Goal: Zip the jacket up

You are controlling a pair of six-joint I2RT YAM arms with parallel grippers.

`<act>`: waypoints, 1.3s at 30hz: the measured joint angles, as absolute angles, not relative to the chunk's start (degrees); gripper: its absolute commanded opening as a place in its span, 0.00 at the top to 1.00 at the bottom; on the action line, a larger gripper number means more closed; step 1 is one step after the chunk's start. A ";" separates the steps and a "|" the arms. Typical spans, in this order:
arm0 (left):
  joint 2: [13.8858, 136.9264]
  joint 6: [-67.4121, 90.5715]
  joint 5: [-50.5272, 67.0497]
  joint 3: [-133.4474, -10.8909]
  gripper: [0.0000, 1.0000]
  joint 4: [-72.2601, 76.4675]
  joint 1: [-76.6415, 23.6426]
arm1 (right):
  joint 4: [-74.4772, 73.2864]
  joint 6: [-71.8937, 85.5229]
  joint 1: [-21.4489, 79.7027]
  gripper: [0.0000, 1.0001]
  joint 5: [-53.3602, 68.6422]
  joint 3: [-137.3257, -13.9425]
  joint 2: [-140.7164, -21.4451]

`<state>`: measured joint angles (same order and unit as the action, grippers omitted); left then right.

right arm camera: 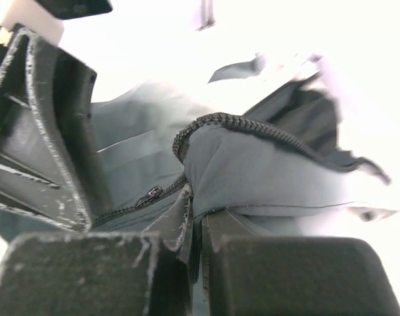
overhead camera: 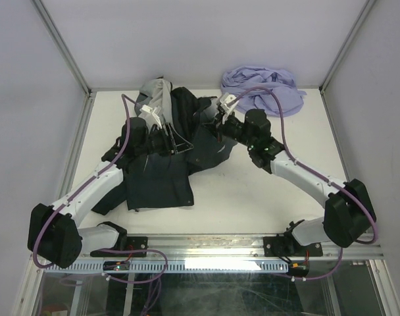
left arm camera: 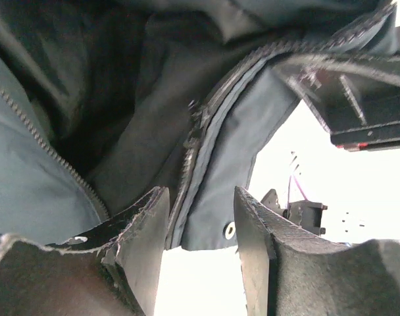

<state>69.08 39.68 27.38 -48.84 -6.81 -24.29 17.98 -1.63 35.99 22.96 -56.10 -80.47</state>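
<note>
The jacket [overhead camera: 164, 168] lies crumpled on the table, black with a light grey part at the back. My left gripper [overhead camera: 178, 145] is open over its middle. In the left wrist view [left arm camera: 199, 230] its jaws stand apart, with the jacket's zipper edge [left arm camera: 193, 141] and a hem corner bearing a metal snap [left arm camera: 229, 230] hanging between them, unclamped. My right gripper [overhead camera: 213, 125] is shut on a fold of jacket cloth [right arm camera: 266, 171] next to the zipper teeth [right arm camera: 216, 122] and holds it raised; in the right wrist view [right arm camera: 201, 227] the jaws are pressed together. A zipper pull [right arm camera: 149, 195] lies just left of them.
A lavender-purple garment [overhead camera: 262, 89] is bunched at the back right. Metal frame posts and white walls enclose the white table [overhead camera: 266, 191]. The two grippers are close together; the right one shows in the left wrist view [left arm camera: 358, 99].
</note>
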 measured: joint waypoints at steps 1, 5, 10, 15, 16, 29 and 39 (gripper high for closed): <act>69.17 39.57 27.40 -49.21 0.57 -6.24 -24.27 | 18.26 -4.75 35.99 1.00 21.43 -56.60 -79.90; 69.17 39.35 27.35 -49.67 0.58 -4.01 -24.27 | 19.88 -12.10 36.01 1.00 18.46 -57.21 -78.22; 70.13 39.51 27.29 -49.78 0.59 -1.96 -24.27 | 22.15 -13.19 37.12 1.00 17.80 -54.57 -77.93; 72.07 39.24 26.22 -49.91 0.66 -1.02 -23.90 | 23.35 -11.55 37.45 1.00 17.87 -51.81 -77.93; 72.53 39.05 25.87 -50.02 0.68 -1.02 -23.88 | 23.79 -10.81 37.45 1.00 17.89 -51.40 -77.91; 76.29 37.52 25.08 -44.56 0.73 -0.32 -25.21 | 31.38 0.40 37.43 1.00 18.83 -49.80 -77.41; 80.58 38.17 22.52 -44.99 0.68 2.74 -25.54 | 32.27 3.73 37.43 1.00 20.60 -49.78 -77.43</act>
<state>80.58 38.17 22.52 -44.99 2.74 -25.54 32.27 3.73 37.43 20.60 -49.78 -77.43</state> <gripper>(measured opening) 0.303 0.017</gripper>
